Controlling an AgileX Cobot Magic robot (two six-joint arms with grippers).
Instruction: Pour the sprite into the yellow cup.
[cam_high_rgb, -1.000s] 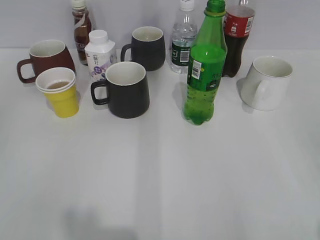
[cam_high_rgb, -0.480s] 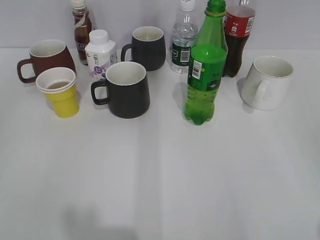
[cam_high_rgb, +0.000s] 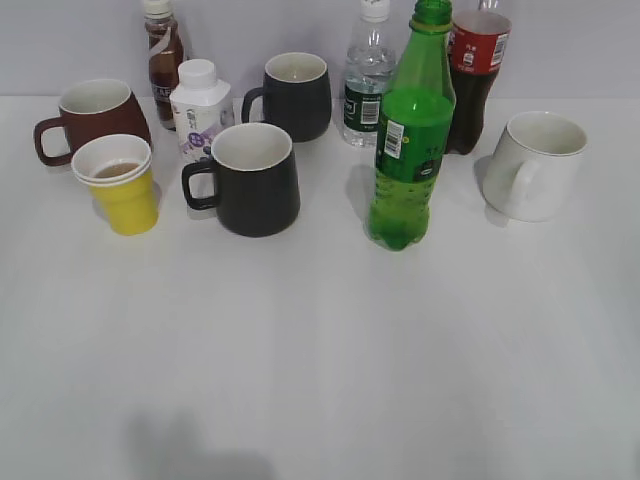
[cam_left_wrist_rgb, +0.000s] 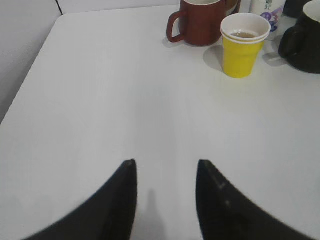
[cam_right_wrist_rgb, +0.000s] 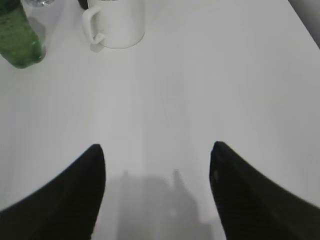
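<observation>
Sprite bottle (cam_high_rgb: 408, 140) is seen upright and uncapped on the white worktop (cam_high_rgb: 330, 350), taken here as the landmark. Well to its left stands the yellow cup (cam_high_rgb: 120, 185), upright, with a little brownish liquid visible inside. Between the bottle and that cup sits a dark mug (cam_high_rgb: 250, 178); a brown-red mug (cam_high_rgb: 90, 115) is just behind the cup. Just behind the bottle a clear water bottle (cam_high_rgb: 366, 75) and a cola bottle (cam_high_rgb: 474, 70) are placed, and to its right a white mug (cam_high_rgb: 535, 165). The left hand (cam_left_wrist_rgb: 165, 200) is about half open above bare worktop, nothing gripped, well short of the cup. The right hand (cam_right_wrist_rgb: 157, 190) is spread wide and empty, well apart from the bottle.
</observation>
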